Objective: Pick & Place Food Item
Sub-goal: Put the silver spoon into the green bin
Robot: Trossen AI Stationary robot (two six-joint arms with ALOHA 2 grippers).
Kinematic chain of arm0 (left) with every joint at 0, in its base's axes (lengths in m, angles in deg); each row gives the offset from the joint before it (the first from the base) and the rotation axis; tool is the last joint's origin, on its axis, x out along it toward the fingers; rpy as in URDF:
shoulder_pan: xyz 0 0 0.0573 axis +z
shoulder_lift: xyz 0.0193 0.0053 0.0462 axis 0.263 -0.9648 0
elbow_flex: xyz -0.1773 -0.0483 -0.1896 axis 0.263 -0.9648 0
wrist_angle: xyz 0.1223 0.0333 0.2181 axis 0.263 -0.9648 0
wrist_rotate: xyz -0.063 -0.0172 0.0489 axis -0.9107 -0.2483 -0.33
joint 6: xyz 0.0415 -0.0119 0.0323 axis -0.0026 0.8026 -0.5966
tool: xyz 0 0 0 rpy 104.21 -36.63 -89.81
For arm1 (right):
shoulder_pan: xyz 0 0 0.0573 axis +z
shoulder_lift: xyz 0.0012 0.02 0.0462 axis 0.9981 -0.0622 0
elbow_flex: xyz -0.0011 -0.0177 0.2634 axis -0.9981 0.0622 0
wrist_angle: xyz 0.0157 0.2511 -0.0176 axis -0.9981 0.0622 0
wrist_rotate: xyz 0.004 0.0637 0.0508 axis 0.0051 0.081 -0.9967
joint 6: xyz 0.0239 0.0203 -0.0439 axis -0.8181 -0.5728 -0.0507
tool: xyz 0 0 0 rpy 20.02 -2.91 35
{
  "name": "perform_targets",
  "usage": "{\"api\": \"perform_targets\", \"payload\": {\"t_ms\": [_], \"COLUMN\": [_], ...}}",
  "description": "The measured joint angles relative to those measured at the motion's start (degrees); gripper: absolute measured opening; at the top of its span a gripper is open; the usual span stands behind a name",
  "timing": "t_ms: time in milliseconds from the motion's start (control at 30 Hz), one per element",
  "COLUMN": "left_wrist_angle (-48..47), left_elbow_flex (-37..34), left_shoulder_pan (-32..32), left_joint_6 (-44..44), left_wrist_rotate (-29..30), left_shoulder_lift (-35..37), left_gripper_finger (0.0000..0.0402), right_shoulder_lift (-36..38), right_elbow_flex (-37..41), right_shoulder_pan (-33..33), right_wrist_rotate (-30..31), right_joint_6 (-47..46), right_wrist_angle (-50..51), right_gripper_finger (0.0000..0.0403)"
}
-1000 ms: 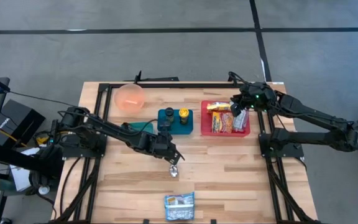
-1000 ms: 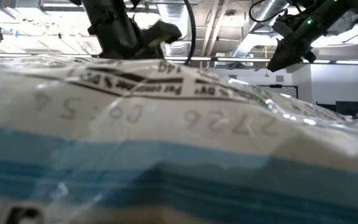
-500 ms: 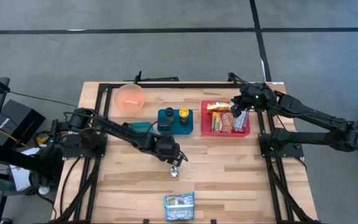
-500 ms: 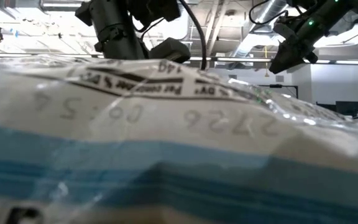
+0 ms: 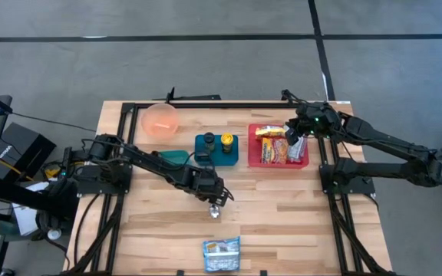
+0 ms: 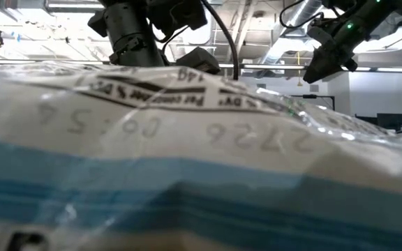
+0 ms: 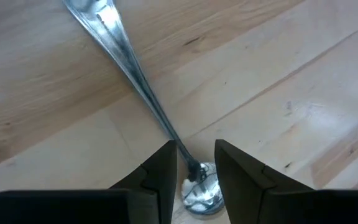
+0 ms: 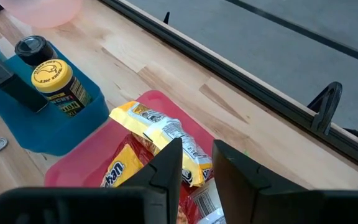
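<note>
The right gripper (image 5: 293, 141) hangs over the red tray (image 5: 252, 147), just above the snack packets (image 8: 160, 127) that lie inside it. A packet edge shows at the narrow gap, but I cannot tell if the fingers are clamped on it. If the hold is only on a thin corner, the packet may slip out during the lift and fall back into the tray or over its rim. The left gripper (image 7: 194, 149) is low over the bare wood, well apart from the tray, on the tray's left-arm side and nearer the front. A spoon (image 7: 129, 62) runs into the small gap between its fingers, with its shiny bowl at the handle's end – whether anything is pinched, I cannot tell. Closing here could catch the handle or the bowl, or push the spoon away. A blue packet (image 5: 221, 254) lies still farther from the tray – it is not at risk.
</note>
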Motion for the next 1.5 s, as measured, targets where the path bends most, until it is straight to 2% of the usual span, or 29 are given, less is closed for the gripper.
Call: {"api": "perform_targets", "payload": {"t_ms": [1133,1267,1500], "left_wrist_angle": [-0.1,1.8,0.0], "left_elbow_flex": [0.0,0.3,-0.1], "left_shoulder_pan": [0.0,0.1,0.2], "left_joint_6": [1.3,1.3,1.1], "left_wrist_rotate": [0.4,-1.6,-0.9], "left_shoulder_lift": [-2.7,-4.0,-2.2], "left_gripper_finger": [0.0103,0.0103,0.0103], "right_shoulder_lift": [0.0,0.0,0.0], "right_elbow_flex": [0.0,0.0,0.0], "right_shoulder_pan": [0.0,0.0,0.0], "right_wrist_rotate": [0.0,0.0,0.0], "right_joint_6": [0.0,0.0,0.0], "right_wrist_angle": [0.5,0.5,0.6], "right_gripper_finger": [0.0083,0.0083,0.0083]}}
